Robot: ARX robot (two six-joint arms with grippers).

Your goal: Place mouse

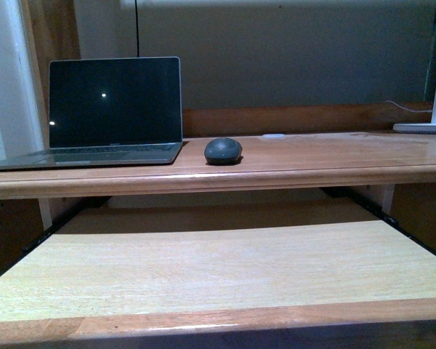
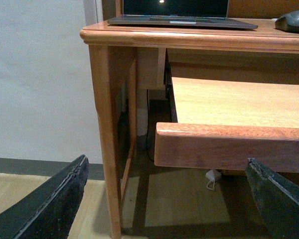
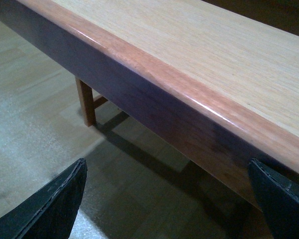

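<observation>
No text, label, brand, number or sign can be read in any view; the laptop [image 1: 115,105] screen is dark, with only small light reflections.

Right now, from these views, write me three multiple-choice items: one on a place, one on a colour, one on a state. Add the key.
1. Where is the mouse?
A) on a chair
B) on the desk top, right of the laptop
C) on the laptop's keyboard

2. What colour is the mouse?
A) white
B) red
C) dark grey

3. How do the left pincer and right pincer stand?
A) open, empty
B) shut on the mouse
C) shut on a cable

Key: 1 B, the front view shows it beside the laptop; 2 C, its shell is dark grey; 3 A, each wrist view shows it spread, holding nothing.
</observation>
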